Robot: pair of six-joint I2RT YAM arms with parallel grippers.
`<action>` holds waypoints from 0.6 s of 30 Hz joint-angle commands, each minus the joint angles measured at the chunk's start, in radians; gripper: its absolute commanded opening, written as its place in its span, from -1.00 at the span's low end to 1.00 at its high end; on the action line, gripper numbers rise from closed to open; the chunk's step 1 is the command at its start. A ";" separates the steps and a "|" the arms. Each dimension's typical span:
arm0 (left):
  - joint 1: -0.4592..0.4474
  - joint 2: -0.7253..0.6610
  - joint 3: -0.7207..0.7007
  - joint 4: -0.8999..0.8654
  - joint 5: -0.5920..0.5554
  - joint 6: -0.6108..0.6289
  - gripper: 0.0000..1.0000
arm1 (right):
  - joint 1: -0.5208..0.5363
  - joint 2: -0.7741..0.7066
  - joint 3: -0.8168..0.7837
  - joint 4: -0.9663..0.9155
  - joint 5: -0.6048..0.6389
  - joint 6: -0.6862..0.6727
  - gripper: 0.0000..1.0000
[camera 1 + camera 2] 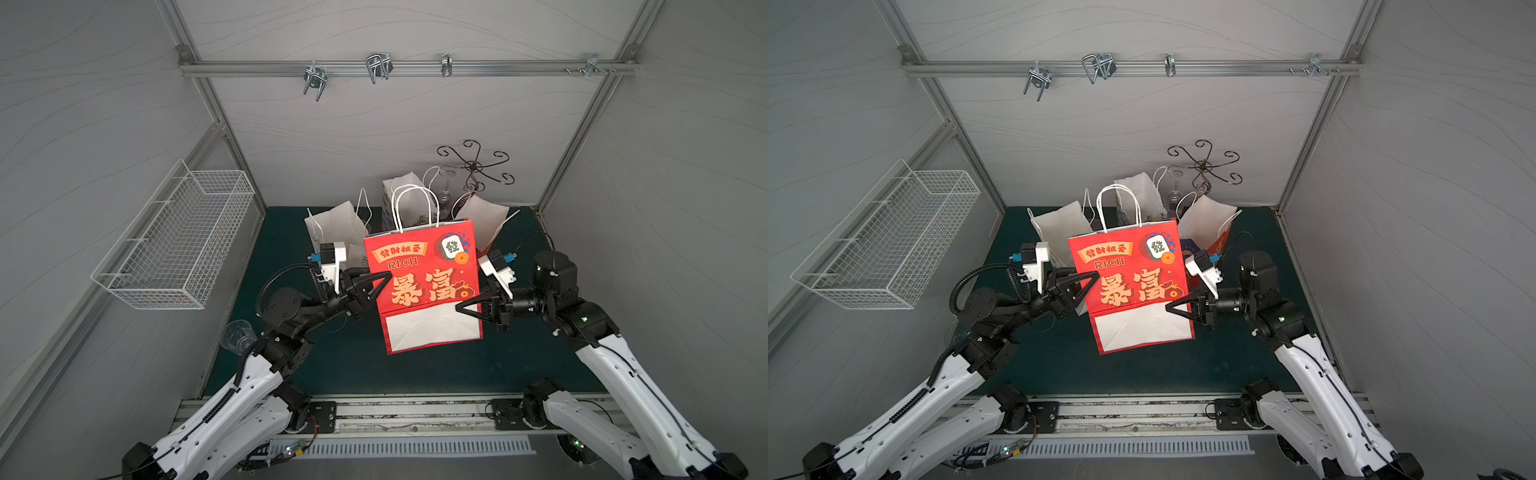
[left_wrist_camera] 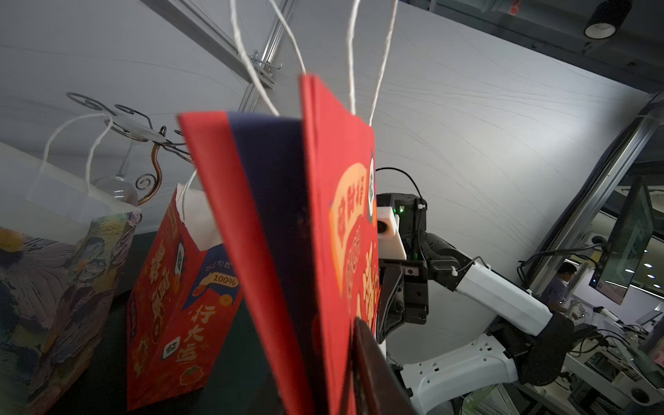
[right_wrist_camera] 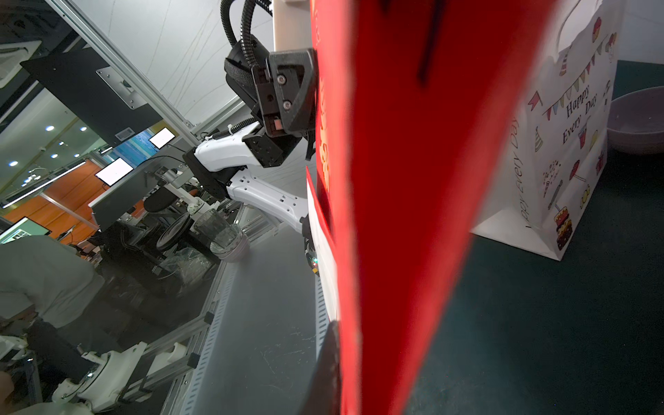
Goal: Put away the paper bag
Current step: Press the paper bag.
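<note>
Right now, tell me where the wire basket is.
In both top views the wire basket hangs on the left wall, above the clear glass beside the left arm.

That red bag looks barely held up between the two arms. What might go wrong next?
The right end effector pinches the red bag at one edge only, and the left end effector pinches the other edge, so the bag may swing or slip. It could also knock over the other bags standing behind.

Flattened red paper bag (image 1: pixel 428 286) with white twine handles, upright above the green mat, bottom panel folded up.
</note>
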 commanded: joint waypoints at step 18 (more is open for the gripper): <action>0.001 0.028 0.133 0.125 -0.068 -0.028 -0.51 | 0.003 -0.019 -0.045 -0.086 -0.046 -0.045 -1.00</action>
